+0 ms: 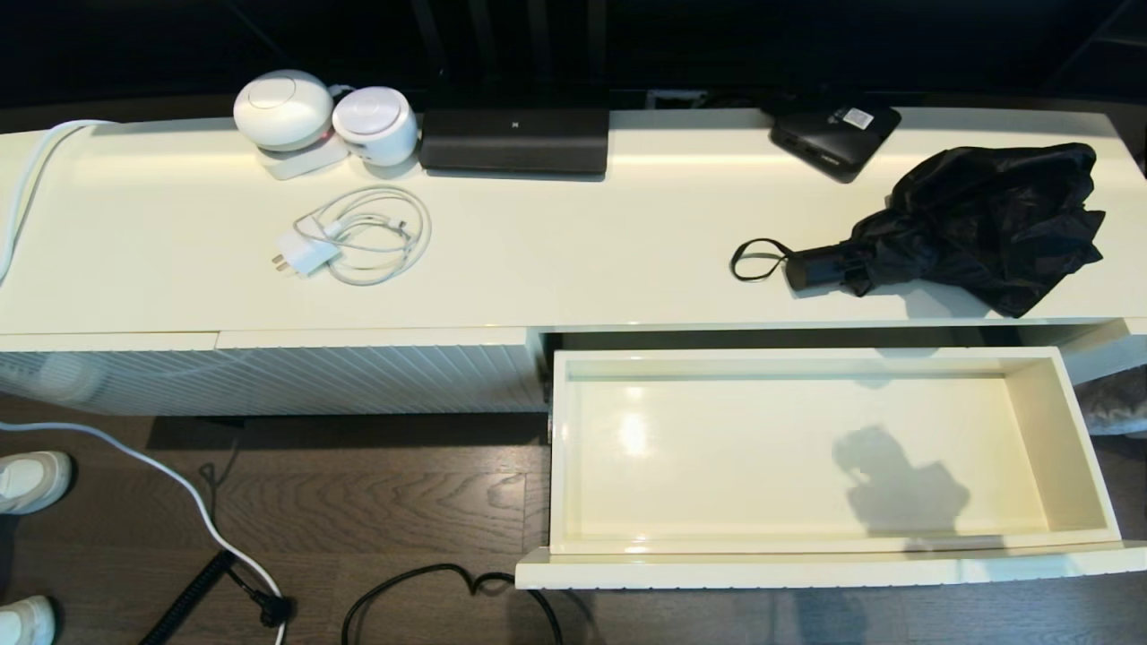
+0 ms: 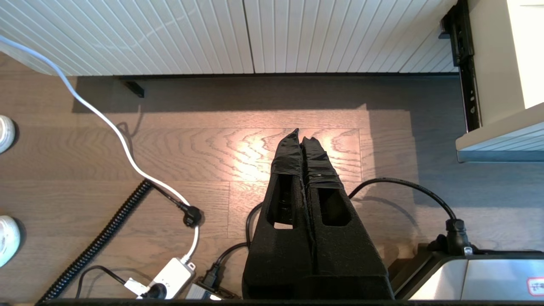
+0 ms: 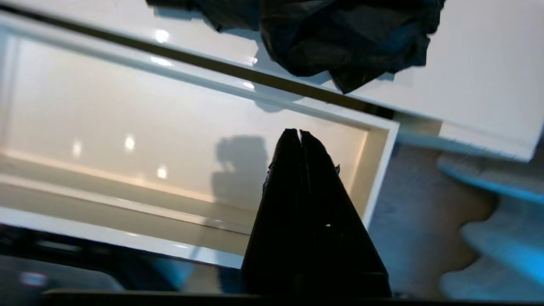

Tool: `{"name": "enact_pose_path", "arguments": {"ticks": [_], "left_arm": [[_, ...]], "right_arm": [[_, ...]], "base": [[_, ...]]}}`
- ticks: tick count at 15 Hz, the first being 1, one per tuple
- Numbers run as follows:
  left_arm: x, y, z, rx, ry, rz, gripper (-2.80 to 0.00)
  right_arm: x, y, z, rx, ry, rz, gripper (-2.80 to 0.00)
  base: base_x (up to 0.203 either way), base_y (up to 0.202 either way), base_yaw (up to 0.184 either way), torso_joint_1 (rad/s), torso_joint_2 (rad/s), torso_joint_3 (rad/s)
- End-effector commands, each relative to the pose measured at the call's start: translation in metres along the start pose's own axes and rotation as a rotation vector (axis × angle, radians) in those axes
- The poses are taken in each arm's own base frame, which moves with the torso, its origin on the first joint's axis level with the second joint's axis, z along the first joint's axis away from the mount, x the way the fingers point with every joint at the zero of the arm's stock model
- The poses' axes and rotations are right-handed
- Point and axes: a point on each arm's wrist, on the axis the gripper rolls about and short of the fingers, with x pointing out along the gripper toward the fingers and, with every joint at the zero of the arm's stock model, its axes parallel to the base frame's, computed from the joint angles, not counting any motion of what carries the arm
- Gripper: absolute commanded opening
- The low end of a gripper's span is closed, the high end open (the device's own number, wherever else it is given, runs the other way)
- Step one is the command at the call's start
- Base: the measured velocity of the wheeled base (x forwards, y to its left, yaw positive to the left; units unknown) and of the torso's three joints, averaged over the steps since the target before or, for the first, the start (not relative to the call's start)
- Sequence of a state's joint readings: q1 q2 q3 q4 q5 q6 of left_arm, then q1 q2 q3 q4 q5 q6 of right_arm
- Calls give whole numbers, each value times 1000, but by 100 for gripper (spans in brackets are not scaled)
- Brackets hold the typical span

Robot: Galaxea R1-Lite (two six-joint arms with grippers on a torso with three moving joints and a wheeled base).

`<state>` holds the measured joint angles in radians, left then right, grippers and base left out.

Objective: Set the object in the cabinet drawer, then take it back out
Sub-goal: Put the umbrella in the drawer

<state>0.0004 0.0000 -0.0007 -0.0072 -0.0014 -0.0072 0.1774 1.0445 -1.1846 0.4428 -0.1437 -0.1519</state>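
Observation:
The black folding umbrella lies on the cabinet top at the right, its short handle and wrist loop pointing left; its baggy fabric also shows in the right wrist view. Below it the cream-white drawer stands pulled out with nothing inside. My right gripper hangs shut above the drawer's right end, holding nothing, and casts a shadow on the drawer floor. My left gripper is shut and empty over the wooden floor in front of the ribbed panel. Neither arm shows in the head view.
On the cabinet top sit two white round devices, a coiled white charger cable, a black rectangular device and a flat black box with a sticker. Cables and a power strip lie on the floor, and white shoes stand at the left.

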Motion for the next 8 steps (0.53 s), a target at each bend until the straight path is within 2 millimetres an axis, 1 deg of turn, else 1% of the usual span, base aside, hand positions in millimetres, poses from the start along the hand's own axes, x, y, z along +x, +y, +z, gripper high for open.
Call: {"name": "enact_pose_path", "arguments": {"ticks": [1,3,4,6,7,8], "left_arm": [[0,0,0,0,-1,1,-280],[0,0,0,0,0,1,-280],[0,0,0,0,-1,1,-280],[0,0,0,0,-1,1,-280],[0,0,0,0,-1,1,-280],[0,0,0,0,0,1,-280]], "right_arm": [[11,0,14,281,33,-7,-280],[23,0,25,504,57,-38,-280],[28,2,28,569,74,-44,-280],[42,6,27,675,112,-84,-280],[46,7,27,699,114,-103,-280],[54,9,29,749,115,-147,-280]], "base": [[0,0,0,0,0,0],[0,0,0,0,0,0],[0,0,0,0,0,0],[0,0,0,0,0,0],[0,0,0,0,0,0],[0,0,0,0,0,0]]}}
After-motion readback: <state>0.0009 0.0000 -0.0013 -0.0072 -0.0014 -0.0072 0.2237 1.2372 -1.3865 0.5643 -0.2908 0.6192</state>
